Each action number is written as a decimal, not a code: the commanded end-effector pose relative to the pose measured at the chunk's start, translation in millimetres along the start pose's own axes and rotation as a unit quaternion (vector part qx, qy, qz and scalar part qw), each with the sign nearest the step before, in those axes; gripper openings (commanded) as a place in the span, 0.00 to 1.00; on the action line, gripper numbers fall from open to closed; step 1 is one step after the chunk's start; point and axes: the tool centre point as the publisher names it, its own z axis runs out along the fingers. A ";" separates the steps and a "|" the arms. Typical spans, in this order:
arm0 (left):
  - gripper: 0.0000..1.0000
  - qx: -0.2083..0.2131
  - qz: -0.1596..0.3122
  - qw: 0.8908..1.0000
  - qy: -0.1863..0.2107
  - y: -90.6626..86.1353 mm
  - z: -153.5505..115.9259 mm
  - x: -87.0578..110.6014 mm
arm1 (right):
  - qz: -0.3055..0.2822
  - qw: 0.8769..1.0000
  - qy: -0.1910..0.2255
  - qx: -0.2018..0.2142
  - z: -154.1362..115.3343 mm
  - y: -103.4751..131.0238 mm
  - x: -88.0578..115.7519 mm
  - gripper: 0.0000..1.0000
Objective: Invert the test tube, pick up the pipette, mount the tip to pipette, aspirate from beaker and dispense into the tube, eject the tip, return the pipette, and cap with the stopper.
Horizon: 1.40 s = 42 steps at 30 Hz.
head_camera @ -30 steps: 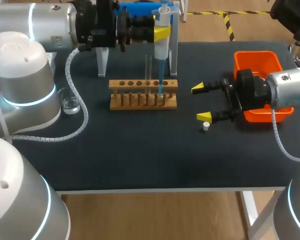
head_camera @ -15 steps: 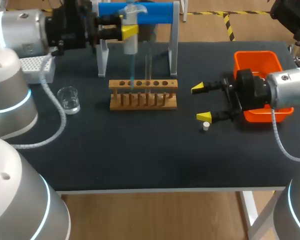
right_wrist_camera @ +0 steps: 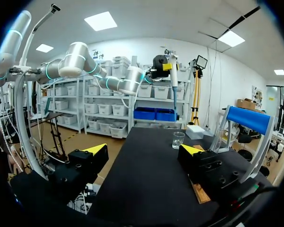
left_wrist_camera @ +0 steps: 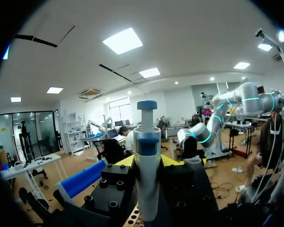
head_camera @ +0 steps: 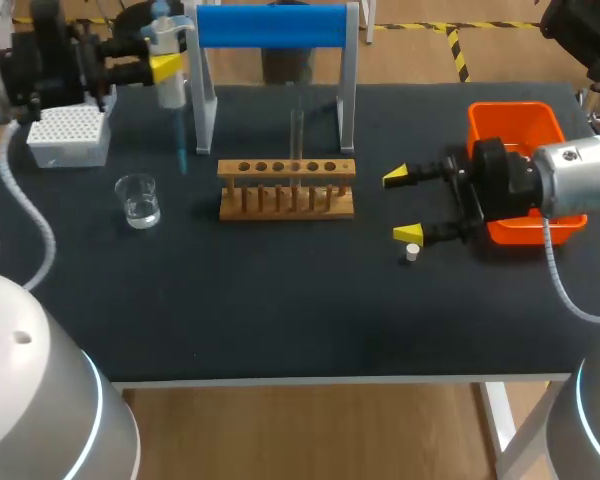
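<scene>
Pipette [head_camera: 170,62] hangs upright over the far left part of the table [head_camera: 280,300], clamped in the left tool [head_camera: 163,68]. In the left wrist view the two yellow fingers [left_wrist_camera: 127,161] press on its white body from both sides, and its blue cap points up. A pale blue tip [head_camera: 181,140] sits on its lower end and points down at the table. The tip is in the air between the tip box [head_camera: 68,135] and the left leg of the stand [head_camera: 270,25]. The beaker [head_camera: 138,200] stands nearer the front, a little to the left of the tip, and holds some clear liquid. To the right of it is the wooden rack [head_camera: 286,188], and the tube [head_camera: 296,135] stands upright in one of its holes. The right tool [head_camera: 404,205] is well above the table to the right of the rack, with its fingers wide apart and nothing between them. The white stopper [head_camera: 411,252] lies on the table and in the head view shows just beside one yellow fingertip. Behind this tool is the orange bin [head_camera: 515,125].
</scene>
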 end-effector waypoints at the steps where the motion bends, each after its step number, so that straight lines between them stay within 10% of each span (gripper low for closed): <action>1: 0.00 0.002 -0.002 1.000 0.008 11.1 -34.1 -16.5 | 0.000 1.000 -0.001 0.001 -0.3 0.9 0.8 1.00; 22: 0.00 0.003 -0.024 1.000 -0.003 49.2 -66.3 -65.8 | 0.000 1.000 -0.001 0.001 -0.3 0.9 0.8 1.00; 42: 0.00 0.000 -0.030 1.000 -0.004 51.8 -66.1 -70.4 | 0.000 1.000 -0.001 0.001 -0.3 0.9 0.8 1.00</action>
